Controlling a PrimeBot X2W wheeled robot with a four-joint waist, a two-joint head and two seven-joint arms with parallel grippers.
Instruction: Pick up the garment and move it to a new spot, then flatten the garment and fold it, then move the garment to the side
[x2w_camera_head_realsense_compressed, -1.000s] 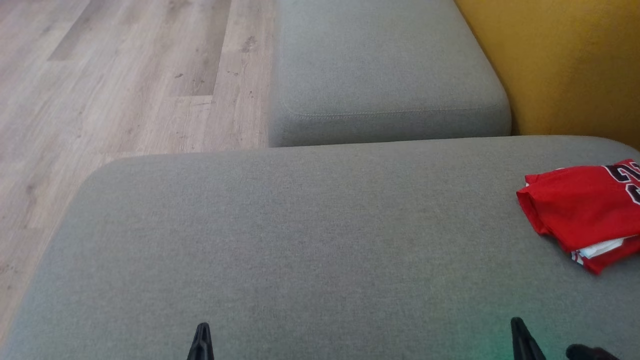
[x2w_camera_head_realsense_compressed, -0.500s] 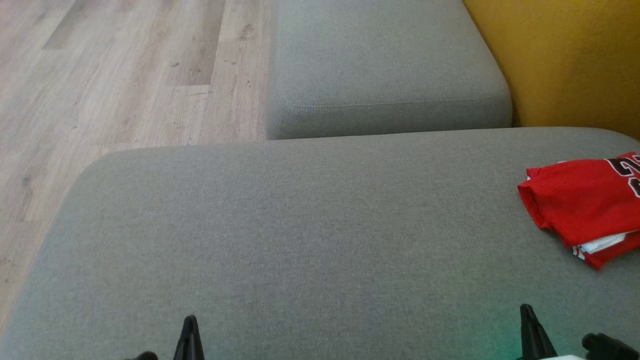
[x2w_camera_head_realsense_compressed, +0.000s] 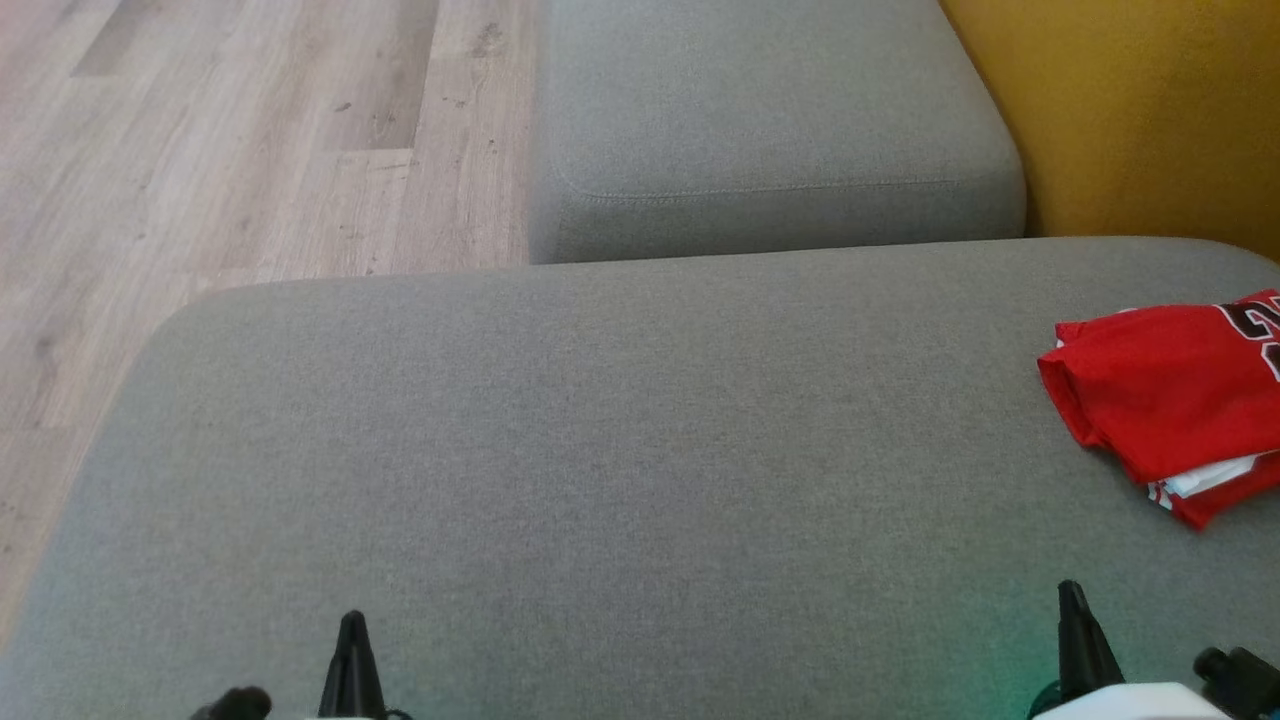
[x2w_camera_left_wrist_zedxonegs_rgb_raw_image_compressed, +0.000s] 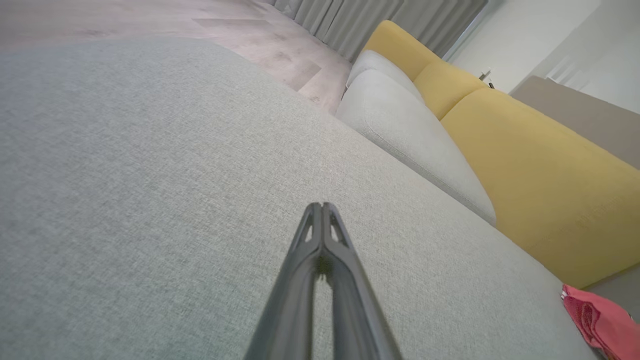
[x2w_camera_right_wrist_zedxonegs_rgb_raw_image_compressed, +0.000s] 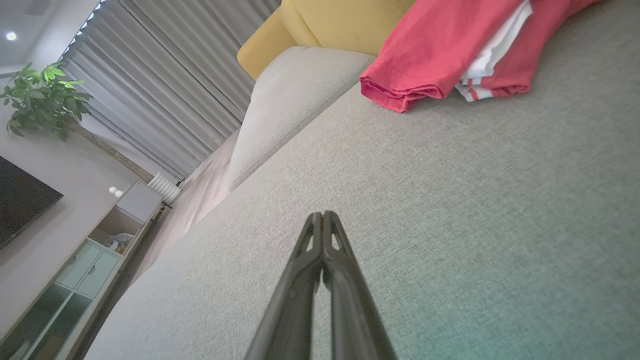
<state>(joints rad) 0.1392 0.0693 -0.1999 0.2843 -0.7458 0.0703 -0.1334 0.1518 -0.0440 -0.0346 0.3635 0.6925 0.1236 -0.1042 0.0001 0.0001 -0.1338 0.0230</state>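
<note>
A folded red garment with dark numerals and white trim lies at the right edge of the grey sofa cushion, partly cut off by the frame. It also appears as the red garment ahead of my right gripper and as a red garment at the lower right of the left wrist view. My left gripper is shut and empty at the bottom left, far from the cloth. My right gripper is shut with nothing in it, a short way in front of the garment.
A second grey cushion lies beyond the near one. The yellow sofa back rises at the right. Wooden floor drops away at the left. A cabinet, a plant and curtains stand farther off.
The head camera has tilted, so the sofa and garment sit slightly higher in the picture. Both grippers' fingertips reach further up from the bottom edge. The garment has not moved on the cushion.
</note>
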